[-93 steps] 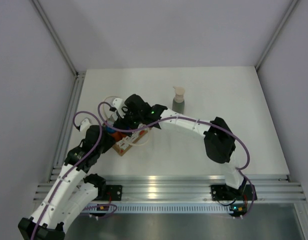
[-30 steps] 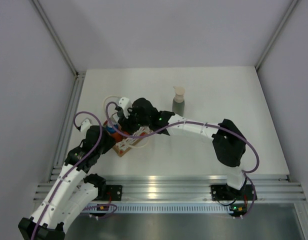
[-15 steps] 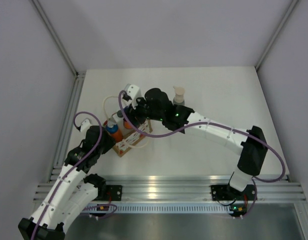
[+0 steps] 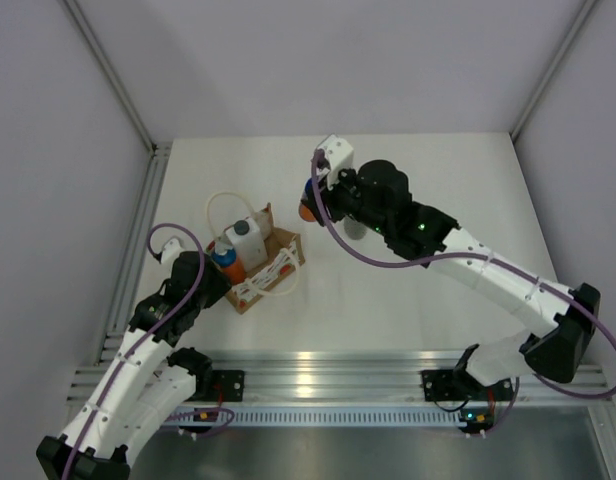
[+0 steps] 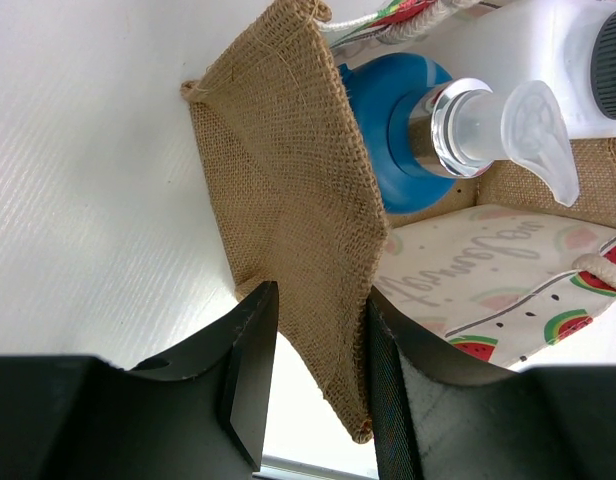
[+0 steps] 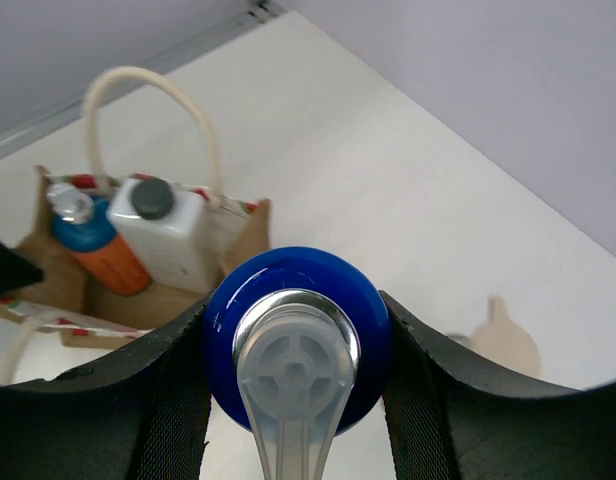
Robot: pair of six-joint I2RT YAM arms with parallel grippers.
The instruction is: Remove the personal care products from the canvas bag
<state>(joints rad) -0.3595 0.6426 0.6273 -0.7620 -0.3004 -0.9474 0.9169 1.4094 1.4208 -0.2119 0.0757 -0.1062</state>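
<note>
The canvas bag [image 4: 260,268] stands open at the table's left. In it are a white bottle with dark cap [image 4: 244,237] and an orange bottle with blue cap [image 4: 225,262]. My left gripper [image 4: 216,279] is shut on the bag's burlap edge [image 5: 288,190], which sits between its fingertips [image 5: 321,300]. My right gripper [image 4: 314,196] is shut on the second orange bottle [image 4: 307,211] and holds it by its blue cap [image 6: 288,290], in the air behind and right of the bag. The grey bottle is mostly hidden behind my right arm. Its beige pump top [image 6: 508,335] shows blurred below.
Grey enclosure walls surround the white table [image 4: 438,190]. An aluminium rail [image 4: 328,375] runs along the near edge. The bag's cream rope handle [image 4: 223,203] arches over its far side. My right arm [image 4: 488,275] stretches across the table's right half.
My right gripper has lifted an orange bottle out of the bag and carried it up, back and to the right. The left gripper and the bag have stayed in place.
</note>
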